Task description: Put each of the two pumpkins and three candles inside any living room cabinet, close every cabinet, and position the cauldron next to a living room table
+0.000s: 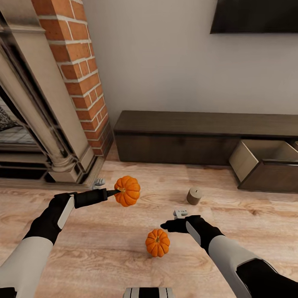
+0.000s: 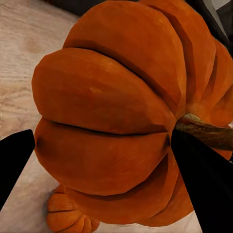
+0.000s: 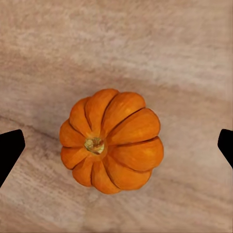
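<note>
One orange pumpkin hangs above the wooden floor, with my left gripper shut on it near its stem; in the left wrist view this pumpkin bulges between the black fingers. A second pumpkin rests on the floor, and a bit of it shows beneath the held one. My right gripper hovers open above it, with the pumpkin centred between the spread fingertips. A beige candle stands on the floor further right. The long dark cabinet runs along the wall.
One cabinet compartment at the right stands pulled open with a pale inside. A brick fireplace with a stone surround fills the left. A dark screen hangs on the wall above the cabinet.
</note>
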`<state>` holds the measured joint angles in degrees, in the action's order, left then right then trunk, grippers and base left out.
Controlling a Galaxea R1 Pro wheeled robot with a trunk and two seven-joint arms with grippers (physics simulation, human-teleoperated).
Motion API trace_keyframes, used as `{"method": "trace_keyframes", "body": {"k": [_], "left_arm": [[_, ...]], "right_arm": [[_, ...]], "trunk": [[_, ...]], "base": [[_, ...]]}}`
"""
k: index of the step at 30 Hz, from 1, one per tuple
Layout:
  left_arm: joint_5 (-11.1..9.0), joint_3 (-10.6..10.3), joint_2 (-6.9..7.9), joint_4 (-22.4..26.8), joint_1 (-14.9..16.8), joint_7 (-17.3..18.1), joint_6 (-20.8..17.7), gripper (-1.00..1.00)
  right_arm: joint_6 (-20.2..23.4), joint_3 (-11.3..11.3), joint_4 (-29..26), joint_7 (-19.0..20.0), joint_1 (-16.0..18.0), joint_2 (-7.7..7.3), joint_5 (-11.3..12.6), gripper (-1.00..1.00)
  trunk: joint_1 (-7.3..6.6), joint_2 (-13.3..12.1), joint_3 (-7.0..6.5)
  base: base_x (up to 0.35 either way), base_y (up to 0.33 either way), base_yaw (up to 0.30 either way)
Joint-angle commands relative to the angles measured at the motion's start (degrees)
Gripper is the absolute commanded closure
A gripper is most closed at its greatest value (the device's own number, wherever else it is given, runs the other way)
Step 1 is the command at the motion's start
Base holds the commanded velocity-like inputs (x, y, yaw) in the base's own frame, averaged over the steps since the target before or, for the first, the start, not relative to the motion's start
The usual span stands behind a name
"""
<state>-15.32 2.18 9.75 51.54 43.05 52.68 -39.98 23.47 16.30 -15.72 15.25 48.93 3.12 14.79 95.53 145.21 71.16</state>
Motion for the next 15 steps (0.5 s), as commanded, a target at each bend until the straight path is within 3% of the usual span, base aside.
{"method": "trace_keyframes", "body": {"k": [1, 7, 9, 15], "left_arm": [[0.0, 0.0, -0.01, 0.1, 0.0, 0.0, -0.2, 1.0], [0.1, 0.1, 0.0, 0.7, 0.0, 0.0, -3.0, 1.0], [0.0, 0.1, 0.06, 0.8, 0.0, 0.0, -5.2, 1.0], [0.0, 0.1, 0.1, 0.9, 0.0, 0.3, -6.1, 1.0]], "right_arm": [[0.4, 0.3, 0.0, -0.1, 0.0, -0.04, 0.6, -1.0], [3.3, 0.2, 0.0, 0.4, 0.0, -0.05, 0.7, -1.0], [3.8, 0.1, 0.0, 3.2, 0.0, -0.05, 0.7, -1.0], [3.8, -0.1, 0.0, 4.5, 0.0, -0.11, 0.7, -1.0]], "trunk": [[-0.01, 0.0, 0.04], [0.14, 0.1, 1.37], [0.2, 0.1, 1.82], [0.35, 0.2, 3.15]], "base": [[0.002, -0.001, 0.0], [0.0, 0.0, 0.0], [0.0, 0.0, 0.0], [0.0, 0.0, 0.0]]}}
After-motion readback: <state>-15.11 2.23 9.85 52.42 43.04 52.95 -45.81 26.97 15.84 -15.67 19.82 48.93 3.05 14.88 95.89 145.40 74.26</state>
